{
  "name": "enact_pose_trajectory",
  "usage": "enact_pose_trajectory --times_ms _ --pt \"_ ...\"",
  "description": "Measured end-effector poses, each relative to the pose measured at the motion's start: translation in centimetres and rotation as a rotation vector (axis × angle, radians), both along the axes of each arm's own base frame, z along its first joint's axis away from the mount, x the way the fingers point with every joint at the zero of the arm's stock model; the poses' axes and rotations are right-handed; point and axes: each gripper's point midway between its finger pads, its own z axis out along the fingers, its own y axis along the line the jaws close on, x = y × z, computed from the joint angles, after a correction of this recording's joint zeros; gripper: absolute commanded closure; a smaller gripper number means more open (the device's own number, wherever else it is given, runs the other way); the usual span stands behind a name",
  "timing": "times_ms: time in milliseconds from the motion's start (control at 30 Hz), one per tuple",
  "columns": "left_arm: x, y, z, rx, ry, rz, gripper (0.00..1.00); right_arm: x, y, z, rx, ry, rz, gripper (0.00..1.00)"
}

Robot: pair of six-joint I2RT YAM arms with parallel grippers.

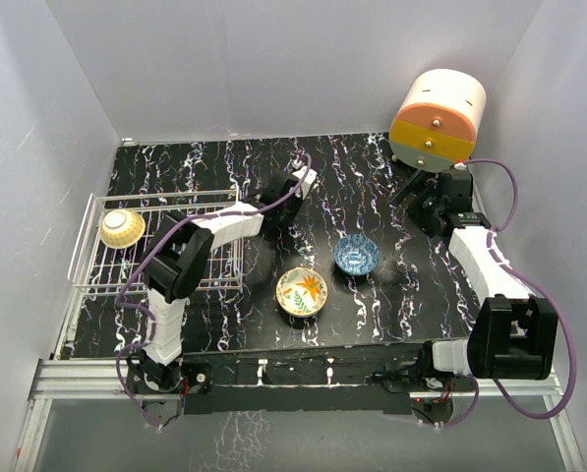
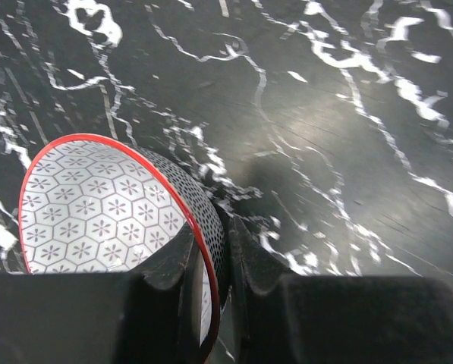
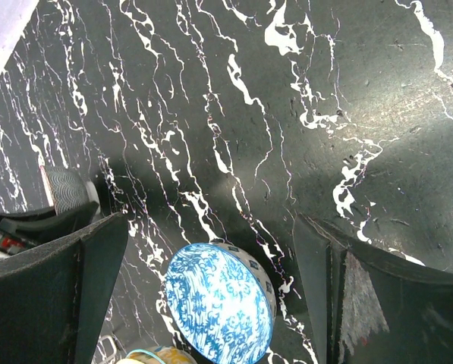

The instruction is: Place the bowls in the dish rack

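Near the tabletop's back middle, the left gripper (image 2: 213,262) is clamped on the grey-white bowl (image 2: 97,212) by its wall, beside the dish rack (image 1: 165,205). Over by the back right corner, the right gripper (image 3: 211,231) is spread wide, holding nothing.

Top camera sat high behind the near edge, tilted down, taking in the whole desk (image 1: 391,295) to its far corners. Left wrist camera hung very close over the grey bowl (image 2: 97,220), mid-desk toward the far edge. Right wrist camera looked down from higher up. It shared the blue bowl (image 3: 220,299) with the top view and caught the grey bowl at its left edge.
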Motion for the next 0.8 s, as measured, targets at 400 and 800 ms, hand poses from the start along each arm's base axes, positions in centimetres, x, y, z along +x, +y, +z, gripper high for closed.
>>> enact_pose_trajectory --times_ms 400,800 --pt "-5.8 -3.5 15.2 -0.391 -0.025 -0.160 1.00 -0.6 0.0 -1.0 0.001 0.022 -0.001 0.06" --pt "-8.0 11.5 27.0 -0.800 -0.225 0.124 1.00 -1.2 0.6 -0.9 0.020 0.015 0.024 0.08"
